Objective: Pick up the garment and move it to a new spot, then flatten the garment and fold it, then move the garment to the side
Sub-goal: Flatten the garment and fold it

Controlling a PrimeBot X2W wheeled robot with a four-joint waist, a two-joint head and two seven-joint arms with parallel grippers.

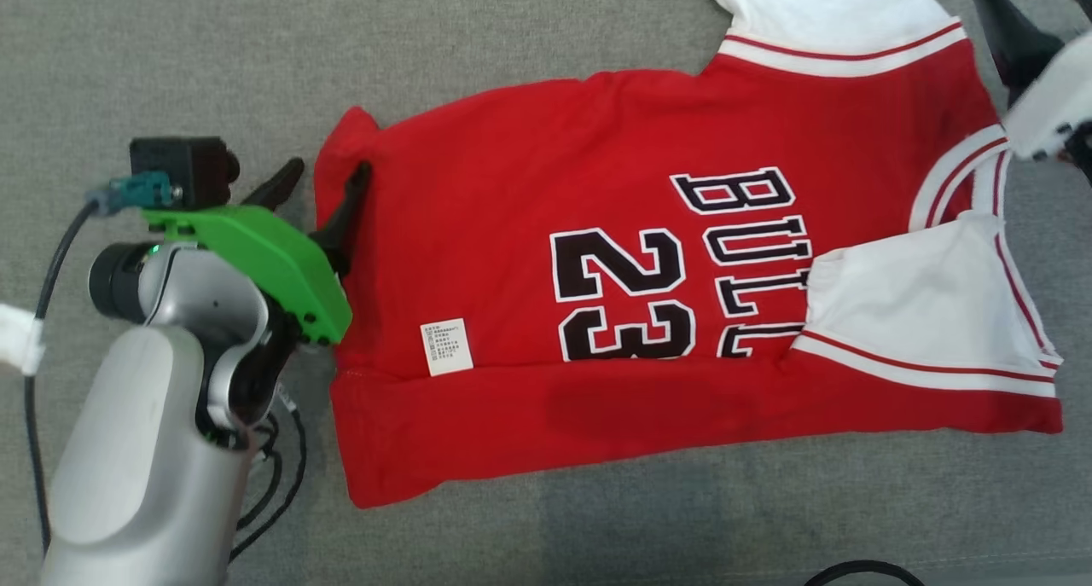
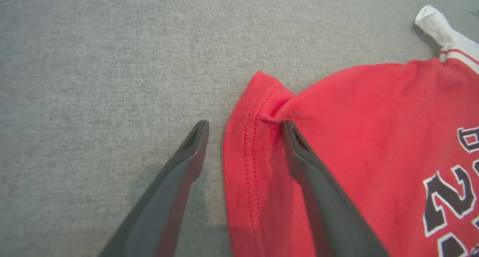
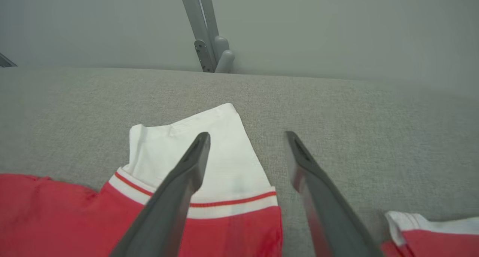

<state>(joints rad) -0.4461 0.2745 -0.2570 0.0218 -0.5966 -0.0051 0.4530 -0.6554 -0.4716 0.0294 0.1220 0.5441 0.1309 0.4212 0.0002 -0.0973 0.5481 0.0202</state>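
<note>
The red jersey (image 1: 512,228) with white sleeves and a black "23" lies folded on the grey fabric-covered counter (image 1: 213,57). The left pincer (image 2: 244,125) gapes wide and empty, straddling the jersey's hemmed edge. The right pincer (image 3: 247,134), equally wide and empty, hovers over a white sleeve (image 3: 232,156).

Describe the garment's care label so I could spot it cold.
Start at the red jersey spread on the grey fabric surface. In the head view, look left of its black 23, just above the fold line. The care label is a small white rectangle with tiny print, far smaller than the white sleeves.
</note>
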